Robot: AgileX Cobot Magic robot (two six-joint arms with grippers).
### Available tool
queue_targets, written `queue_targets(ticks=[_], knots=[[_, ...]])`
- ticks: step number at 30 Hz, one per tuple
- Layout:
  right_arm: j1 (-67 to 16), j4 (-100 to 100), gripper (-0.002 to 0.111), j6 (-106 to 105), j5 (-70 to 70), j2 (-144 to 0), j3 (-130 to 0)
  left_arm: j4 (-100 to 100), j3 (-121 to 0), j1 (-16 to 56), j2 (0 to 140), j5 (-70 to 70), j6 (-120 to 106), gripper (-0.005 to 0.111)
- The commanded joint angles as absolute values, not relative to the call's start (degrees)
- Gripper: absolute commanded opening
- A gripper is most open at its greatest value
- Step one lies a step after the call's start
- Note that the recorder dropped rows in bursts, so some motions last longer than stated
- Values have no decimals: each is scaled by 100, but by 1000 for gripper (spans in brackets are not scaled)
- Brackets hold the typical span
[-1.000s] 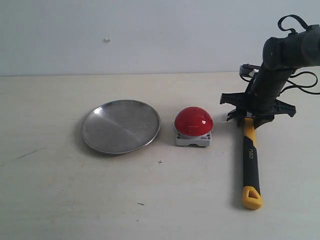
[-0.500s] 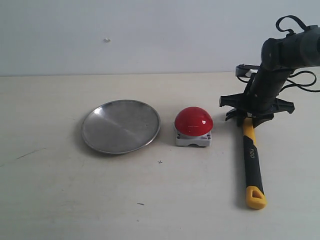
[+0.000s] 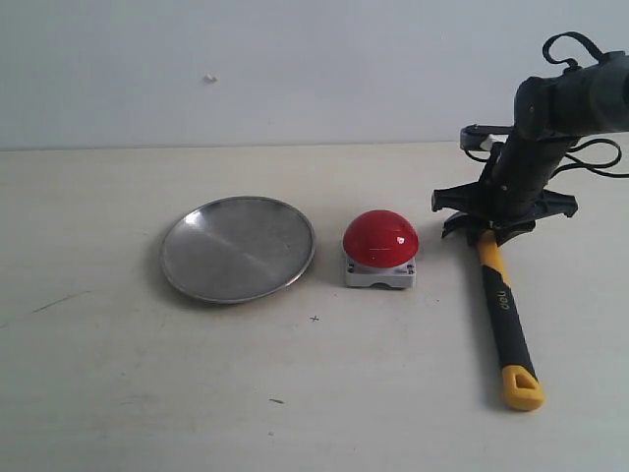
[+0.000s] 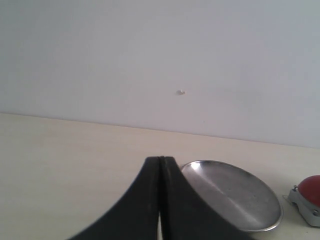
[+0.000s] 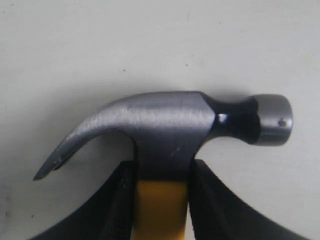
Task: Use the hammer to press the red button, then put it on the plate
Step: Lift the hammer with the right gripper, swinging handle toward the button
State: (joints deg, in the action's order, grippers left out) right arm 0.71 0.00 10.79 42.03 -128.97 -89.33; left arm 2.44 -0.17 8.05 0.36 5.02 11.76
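The hammer point(image 3: 503, 315) lies on the table right of the red button point(image 3: 380, 239), its yellow looped tip toward the front edge. My right gripper point(image 3: 488, 231) comes down over its head end. In the right wrist view both black fingers press on the hammer point(image 5: 165, 122) just below the dark head, at the top of the yellow handle, so the right gripper point(image 5: 161, 167) is shut on it. The silver plate point(image 3: 238, 248) sits left of the button. My left gripper point(image 4: 160, 160) is shut and holds nothing; it points toward the plate point(image 4: 235, 192) and the button point(image 4: 312, 192).
A pale wall rises behind the beige table. Black cables point(image 3: 590, 157) hang off the right arm at the far right. Small dark marks dot the tabletop in front of the plate and button.
The right fingers have closed in on the hammer's neck. The handle's yellow tip has swung to the right on the table. The left gripper stays shut.
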Motion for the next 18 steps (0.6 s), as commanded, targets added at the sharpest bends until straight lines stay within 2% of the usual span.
queue_targets(ticks=[1,6,18], knots=[[79,215,0,385,4625,-12793,-8907,240,0,798,0,508,1217,0],[177,1166,0,-459,4907,-12530,-8893,240,0,798,0,508,1217,0],[282,1823,0,-1201,5340,-12121,-8881,240,0,798,0,508,1217,0]])
